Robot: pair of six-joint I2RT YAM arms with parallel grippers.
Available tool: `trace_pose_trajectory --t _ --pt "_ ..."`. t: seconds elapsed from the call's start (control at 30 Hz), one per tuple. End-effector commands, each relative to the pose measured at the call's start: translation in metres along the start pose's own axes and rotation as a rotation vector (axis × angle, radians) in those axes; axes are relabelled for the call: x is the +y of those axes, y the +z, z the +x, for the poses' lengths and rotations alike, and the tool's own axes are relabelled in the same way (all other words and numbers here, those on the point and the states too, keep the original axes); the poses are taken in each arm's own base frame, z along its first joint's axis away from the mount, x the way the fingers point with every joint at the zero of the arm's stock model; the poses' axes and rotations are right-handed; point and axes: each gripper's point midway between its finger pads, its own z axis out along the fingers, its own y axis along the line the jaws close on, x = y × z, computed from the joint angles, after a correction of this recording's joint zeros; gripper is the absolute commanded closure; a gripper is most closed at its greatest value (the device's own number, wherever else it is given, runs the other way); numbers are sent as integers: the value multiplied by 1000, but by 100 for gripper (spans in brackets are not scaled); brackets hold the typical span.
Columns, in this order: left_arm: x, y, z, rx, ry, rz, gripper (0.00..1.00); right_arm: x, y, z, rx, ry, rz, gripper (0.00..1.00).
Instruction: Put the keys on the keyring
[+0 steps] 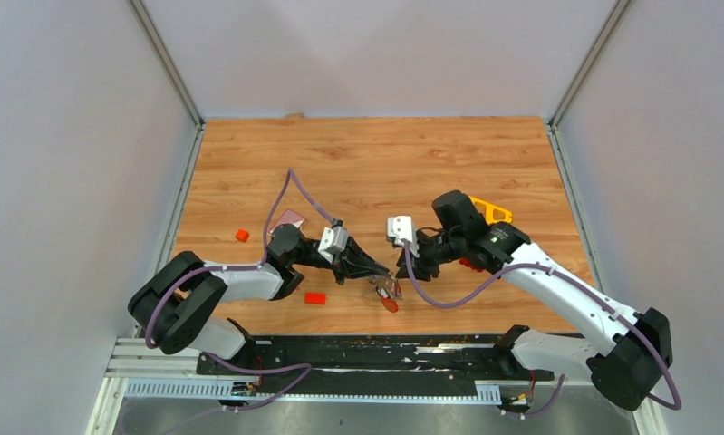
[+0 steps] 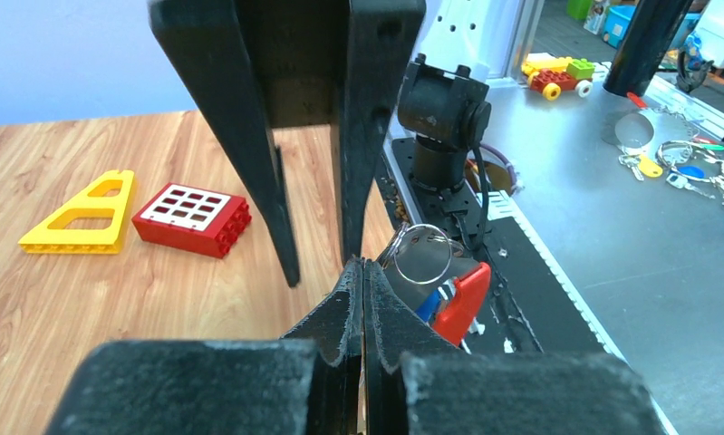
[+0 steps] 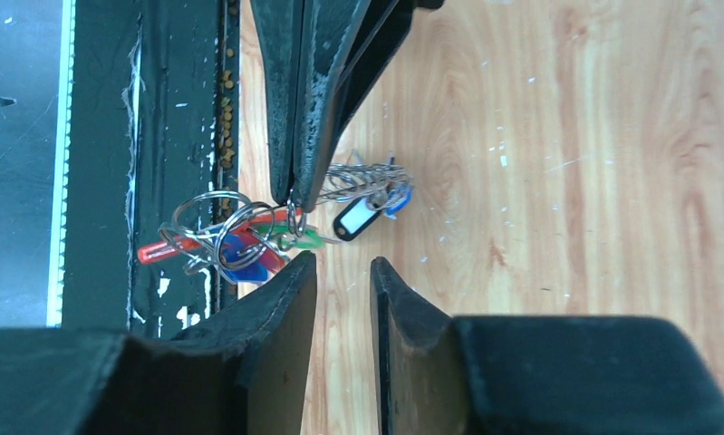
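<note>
Wooden table (image 1: 376, 154); left jaws tight on keyring (image 3: 246, 246); right jaws slightly apart, empty.

- Wooden table (image 1: 376, 154), light-brown grain.
- Small orange block (image 1: 242, 235) near left edge.
- Red block (image 1: 315, 298) nearer the front.
- Mauve flat card (image 1: 288, 218) behind both blocks.
- Yellow triangular frame (image 2: 77, 216) lying flat, just beside red studded brick (image 2: 192, 218).
</note>
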Motion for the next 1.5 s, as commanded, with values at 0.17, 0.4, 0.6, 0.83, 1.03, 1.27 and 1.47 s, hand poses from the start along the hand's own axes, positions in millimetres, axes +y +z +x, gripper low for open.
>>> trace_pose_trajectory --t 0.17,0.4,0.6,0.83,1.03,1.27,1.47 --pt "-2 3 -17 -44 70 25 100 0 -28 -45 -98 -98 8 70" --pt "-1 3 -18 -46 70 18 100 10 -21 -46 -118 -89 -72 72" --pt "3 3 -20 -52 70 -1 100 12 -15 -41 -124 -70 -95 74" --pt "5 3 -19 -52 59 -8 100 7 -9 -41 -128 -52 -88 78" --pt "6 3 -18 -54 53 -18 100 7 -3 -36 -124 -37 -94 78" --pt "6 3 -18 -56 50 -22 100 3 0 -35 -127 -36 -76 88" --pt "7 1 -13 -42 46 -28 100 -5 -7 -38 -116 -67 -11 100"
